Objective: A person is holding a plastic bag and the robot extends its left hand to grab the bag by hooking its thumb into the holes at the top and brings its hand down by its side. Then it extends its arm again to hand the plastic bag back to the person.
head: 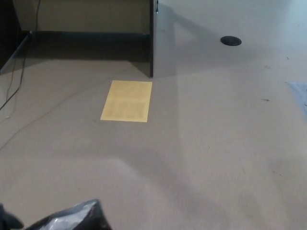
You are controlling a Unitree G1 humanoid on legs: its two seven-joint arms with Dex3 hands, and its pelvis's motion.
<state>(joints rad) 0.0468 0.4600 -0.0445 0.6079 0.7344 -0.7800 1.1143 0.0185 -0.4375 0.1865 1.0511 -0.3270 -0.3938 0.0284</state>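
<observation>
Glossy crinkled black plastic bag (72, 218); matt floor (216, 143).

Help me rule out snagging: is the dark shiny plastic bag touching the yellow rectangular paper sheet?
Apart. Head view shows bare floor between the bag at the bottom edge and the sheet.

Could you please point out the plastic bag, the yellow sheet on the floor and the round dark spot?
plastic bag (72, 219), head view, crinkled top.
yellow sheet (127, 101), head view, its middle.
round dark spot (230, 41), head view, its centre.
</observation>
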